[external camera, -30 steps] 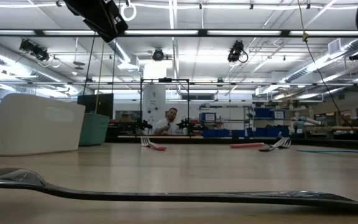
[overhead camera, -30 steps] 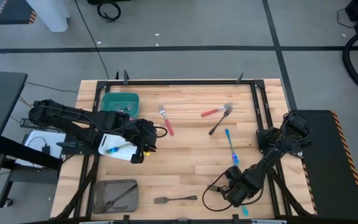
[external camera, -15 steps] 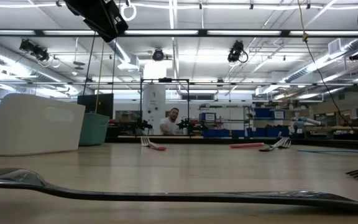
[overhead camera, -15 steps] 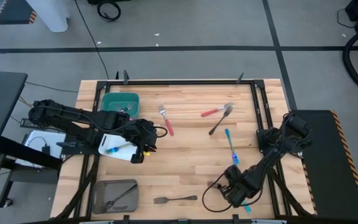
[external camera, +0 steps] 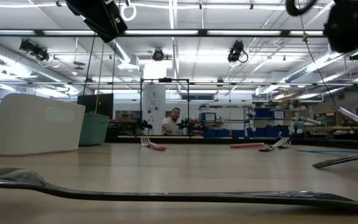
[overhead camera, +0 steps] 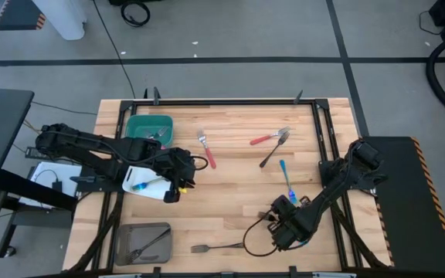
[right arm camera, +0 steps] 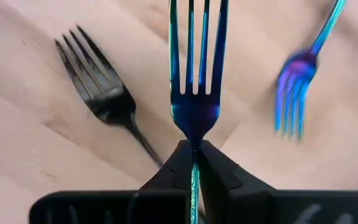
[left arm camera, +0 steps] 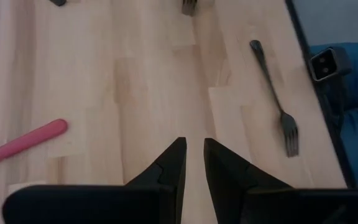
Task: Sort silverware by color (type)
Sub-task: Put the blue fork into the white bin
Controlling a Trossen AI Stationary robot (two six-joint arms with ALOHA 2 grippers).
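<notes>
My right gripper hovers over the table's near right part, shut on a blue fork. My left gripper waits above the right edge of the white bin, its fingers nearly together and holding nothing. Flat on the wood lie another blue fork, a dark fork near the near edge, a red-handled fork, a red-handled utensil and a dark utensil. A blue utensil lies in the white bin. My right gripper pinches the blue fork at its neck, just below the tines, between the two fingertips. The fork lies level across the fingers, its tines pointing ahead past them. It is lifted clear of the table; the gripper hides its handle.
A green bin stands at the far left and a grey bin with a dark utensil at the near left. A black frame borders the tabletop. Bare wood spans the table's middle. A person shows in the room far behind the table.
My right gripper has closed on the blue fork near the table's near right corner and carried it toward the left and the far edge. In the low view that gripper has come into the picture at the top right.
</notes>
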